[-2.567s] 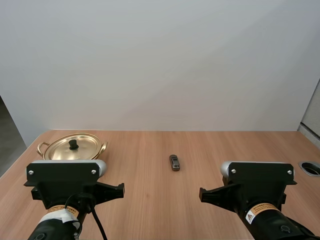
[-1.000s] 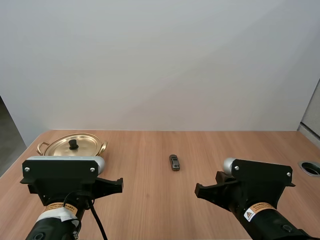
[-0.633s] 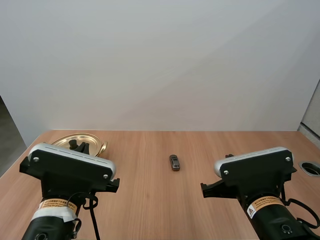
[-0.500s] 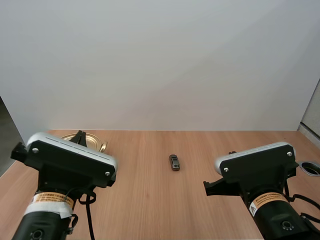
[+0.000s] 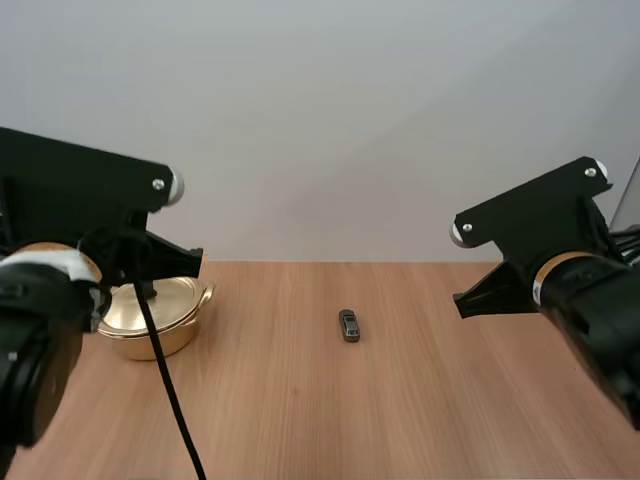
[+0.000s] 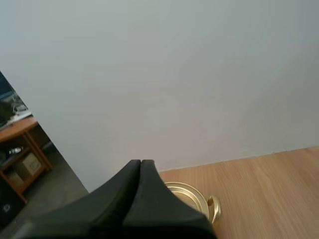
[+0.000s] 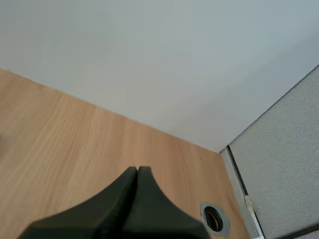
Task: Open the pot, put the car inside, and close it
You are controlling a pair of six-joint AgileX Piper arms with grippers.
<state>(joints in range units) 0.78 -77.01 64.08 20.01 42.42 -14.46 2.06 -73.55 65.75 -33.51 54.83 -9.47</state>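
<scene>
A gold pot [image 5: 160, 318] with its lid on stands at the table's far left; the lid's black knob [image 5: 147, 291] is partly behind my left arm. In the left wrist view the pot [image 6: 192, 196] lies just past my left gripper [image 6: 141, 163], whose fingers lie together as one dark wedge, shut on nothing. A small dark toy car [image 5: 348, 325] rests on the wood near the table's middle. My right gripper [image 7: 137, 169] is likewise shut and holds nothing, above bare wood near the table's far right corner.
The wooden table [image 5: 400, 400] ends at a white wall behind. A round metal grommet hole [image 7: 214, 219] sits in the tabletop near the right gripper. A grey partition panel [image 7: 284, 164] stands at the table's right side.
Both arms have risen from low near the front edge and swung up and forward. The left arm now hangs over the pot. Pot and car have not moved.
</scene>
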